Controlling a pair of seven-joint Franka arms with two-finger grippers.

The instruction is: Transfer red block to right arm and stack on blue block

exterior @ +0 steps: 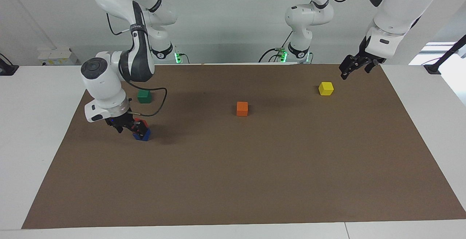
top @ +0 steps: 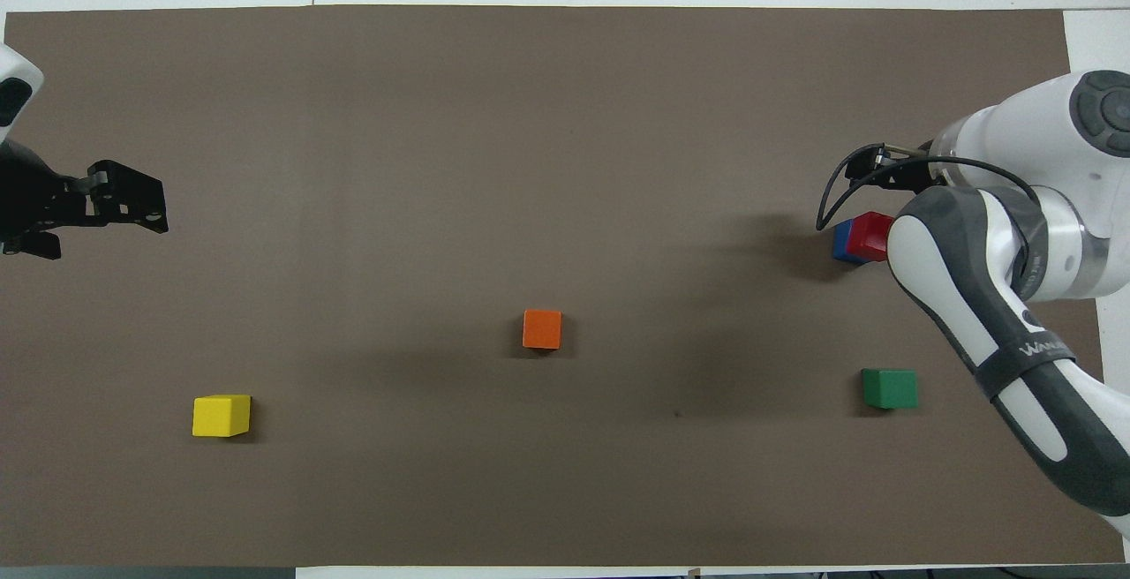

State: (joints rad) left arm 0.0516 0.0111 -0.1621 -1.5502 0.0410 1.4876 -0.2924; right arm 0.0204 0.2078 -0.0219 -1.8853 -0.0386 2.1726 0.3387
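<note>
Red block [top: 870, 235] is seen resting on top of the blue block [top: 841, 241], at the right arm's end of the brown mat [exterior: 233, 180]. The stack is placed farther from the robots than the green block [top: 889, 387]. The right gripper [exterior: 125, 126] is held low beside the stack, its fingers spread apart and nothing pinched between them; whether a fingertip touches the red block cannot be told. The orange block [top: 542, 329] is found near the middle of the mat. The yellow block [top: 221, 415] is set toward the left arm's end, close to the robots. The left gripper [exterior: 345, 72] is held in the air over the mat's edge near the yellow block, fingers spread and empty, the arm waiting.
</note>
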